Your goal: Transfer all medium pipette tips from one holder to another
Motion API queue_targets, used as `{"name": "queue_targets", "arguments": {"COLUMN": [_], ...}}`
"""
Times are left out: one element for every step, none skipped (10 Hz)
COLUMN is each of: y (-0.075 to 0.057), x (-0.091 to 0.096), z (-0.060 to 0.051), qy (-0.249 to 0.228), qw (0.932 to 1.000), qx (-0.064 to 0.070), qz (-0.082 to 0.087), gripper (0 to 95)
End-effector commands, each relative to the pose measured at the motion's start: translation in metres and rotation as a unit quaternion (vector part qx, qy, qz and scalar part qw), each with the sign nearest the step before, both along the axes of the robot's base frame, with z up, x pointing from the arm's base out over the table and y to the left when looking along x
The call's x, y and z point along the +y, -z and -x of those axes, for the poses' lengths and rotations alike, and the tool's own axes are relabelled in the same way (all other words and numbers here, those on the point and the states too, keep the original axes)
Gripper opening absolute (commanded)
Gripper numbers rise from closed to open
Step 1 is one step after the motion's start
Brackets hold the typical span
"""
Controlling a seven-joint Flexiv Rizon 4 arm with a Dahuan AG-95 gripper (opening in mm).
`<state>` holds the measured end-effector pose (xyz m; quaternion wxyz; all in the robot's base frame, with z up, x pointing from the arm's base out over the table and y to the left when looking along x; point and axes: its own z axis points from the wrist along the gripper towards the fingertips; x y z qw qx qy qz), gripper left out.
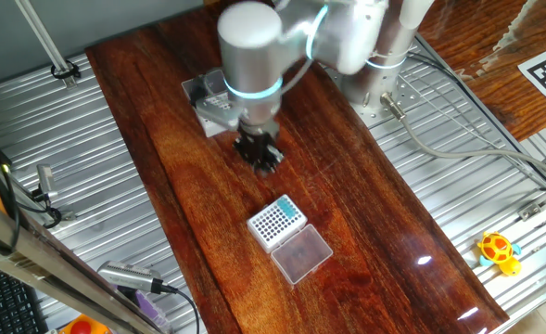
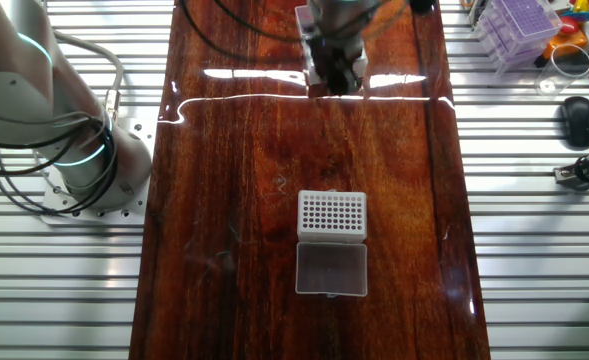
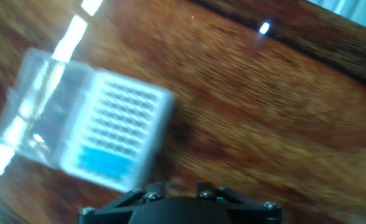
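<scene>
Claw (image 1: 261, 154): black two-finger unit on a grey and white arm, hanging above the wooden counter (image 1: 365, 223) near its far end, toward the arm's base; nothing is seen between the fingers, but how far they are parted cannot be told, since the hand view shows only the blurred black body at its lower edge. Rack (image 1: 277, 221): small white square box, top a grid of bold dark holes, standing around the middle of the counter, well apart from the claw and clear of both long edges. Contents: teal-blue pipette tips (image 1: 291, 211), seen only as a patch of teal filling the holes along one side of the grid; the remaining holes look dark and unfilled; the number of tips is too small and blurred to give. Lid (image 1: 299, 253): clear boxy plastic, roughly the rack's own size, lying flat on the counter and touching the rack's side that faces away from the claw; nothing is seen inside it. Counter: long plank of dark reddish polished wood, glossy with bright reflections, set between strips of ribbed metal (image 1: 96, 195) on both sides.
</scene>
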<state>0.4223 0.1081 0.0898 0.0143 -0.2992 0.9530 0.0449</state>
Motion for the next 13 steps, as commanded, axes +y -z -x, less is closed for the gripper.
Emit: {"name": "queue_targets", "arguments": {"y": [0.000, 0.000, 0.000, 0.000, 0.000, 0.001, 0.007, 0.015, 0.019, 0.020, 0.019, 0.018, 0.017], "x": [-0.009, -0.009, -0.009, -0.009, -0.009, -0.011, -0.020, -0.040, -0.057, -0.069, -0.089, -0.102, -0.111], "z": [0.002, 0.002, 0.002, 0.002, 0.002, 0.002, -0.002, -0.015, -0.030, -0.039, -0.052, -0.058, -0.061], "qy": [0.006, 0.038, 0.063, 0.079, 0.084, 0.081, 0.071, 0.051, 0.028, 0.016, -0.005, -0.021, -0.030], "qw": [1.0000, 0.9993, 0.9980, 0.9968, 0.9964, 0.9966, 0.9974, 0.9986, 0.9995, 0.9997, 0.9998, 0.9996, 0.9993], "qx": [-0.001, 0.001, 0.003, 0.005, 0.004, 0.000, -0.003, -0.007, -0.010, -0.011, -0.012, -0.013, -0.014], "qz": [-0.007, -0.003, 0.005, 0.006, 0.011, 0.009, 0.012, 0.013, 0.013, 0.014, 0.016, 0.015, 0.017], "gripper": [0.0, 0.0, 0.0, 0.0, 0.0, 0.0, 0.0, 0.0, 0.0, 0.0, 0.0, 0.0, 0.0]}}
